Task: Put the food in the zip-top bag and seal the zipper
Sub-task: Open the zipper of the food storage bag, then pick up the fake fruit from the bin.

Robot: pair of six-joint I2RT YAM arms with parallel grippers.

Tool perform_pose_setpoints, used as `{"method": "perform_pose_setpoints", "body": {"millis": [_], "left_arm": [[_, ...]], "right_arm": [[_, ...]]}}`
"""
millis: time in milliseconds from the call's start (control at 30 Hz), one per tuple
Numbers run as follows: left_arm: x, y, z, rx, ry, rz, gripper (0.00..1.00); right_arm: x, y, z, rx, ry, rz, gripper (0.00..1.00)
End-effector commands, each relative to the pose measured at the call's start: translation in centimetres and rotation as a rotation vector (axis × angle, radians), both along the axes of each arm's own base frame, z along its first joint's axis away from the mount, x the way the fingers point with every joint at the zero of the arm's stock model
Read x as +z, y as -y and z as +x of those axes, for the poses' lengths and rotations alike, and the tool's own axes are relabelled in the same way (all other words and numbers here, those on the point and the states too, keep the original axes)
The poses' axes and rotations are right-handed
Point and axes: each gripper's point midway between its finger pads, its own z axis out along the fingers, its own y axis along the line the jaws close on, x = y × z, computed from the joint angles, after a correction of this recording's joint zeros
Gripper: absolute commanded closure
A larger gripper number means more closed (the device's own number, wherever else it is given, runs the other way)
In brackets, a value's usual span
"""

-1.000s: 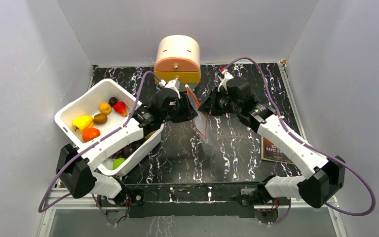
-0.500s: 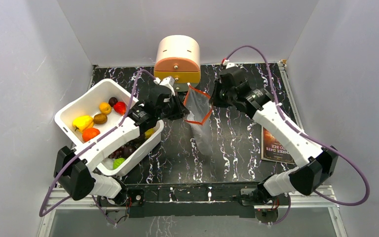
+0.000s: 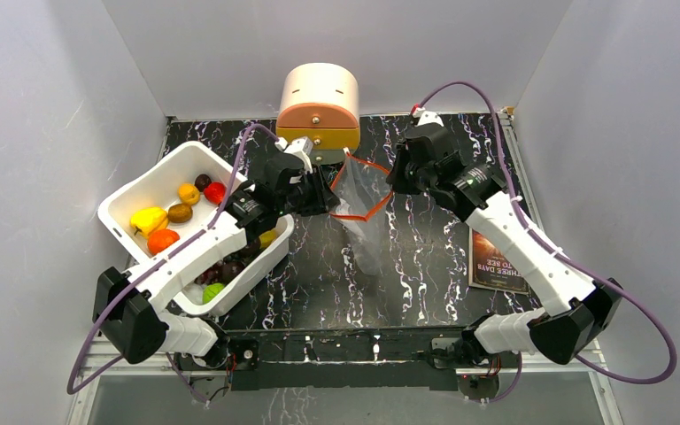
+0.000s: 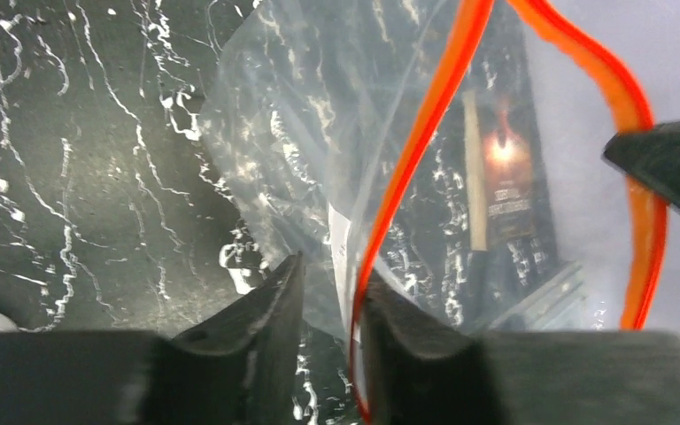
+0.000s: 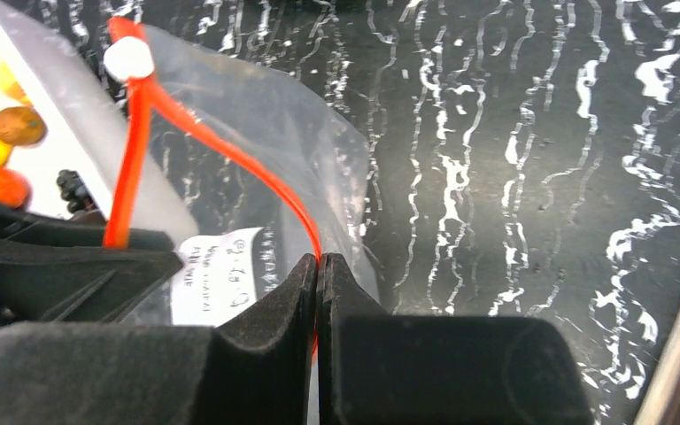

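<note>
Poster: ok so where's the zip-top bag [image 3: 363,235] right now? The top view shows it hanging mid-bench, just in front of that peach domed box [image 3: 319,97], but I can't read the grips from up there.

Reply: wrist cams help. The right claw [image 5: 318,261] is fully closed, its fingers pressed together on the zipper [image 4: 425,133] at its side of the bag's mouth. The left claw [image 4: 332,274] is parted a bit. The red-orange strip on its side runs down through the gap, right against one finger, with clear film in there too. Can't tell whether it has any real hold.

Poster: and the mouth?

Reply: pulled open, with the strip making a loop between the two claws. There's a small white tab [image 5: 129,59] at one end of it and a white label [image 5: 217,270] on the film. The bag's body droops toward the black marbled bench [image 3: 425,257].

Poster: food?

Reply: the food [image 3: 148,219] sits in the white tub [image 3: 146,181] on the left, partly under the left arm. That's yellow, orange, brown and red bits, plus some dark grapes and a green piece. A booklet [image 3: 489,257] lies on the right side of the bench.
</note>
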Motion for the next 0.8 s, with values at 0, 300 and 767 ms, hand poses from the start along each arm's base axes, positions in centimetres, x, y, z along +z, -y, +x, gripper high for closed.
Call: {"method": "perform_pose_setpoints", "body": {"millis": [0,300,767], "left_arm": [[2.4,0.6,-0.5,-0.076,0.051,-0.040,0.60],[5.1,-2.3,-0.4,-0.016,0.142,0.045,0.17],[1.6,-15.6,-3.9,0.328,-0.071,0.333,0.10]], "right_arm": [[2.7,-3.2,0.4,0.114,0.106,0.155,1.00],[2.9,-3.2,1.1,0.094,0.129,0.158,1.00],[2.4,-2.2,1.2,0.084,0.156,0.108,1.00]]}}
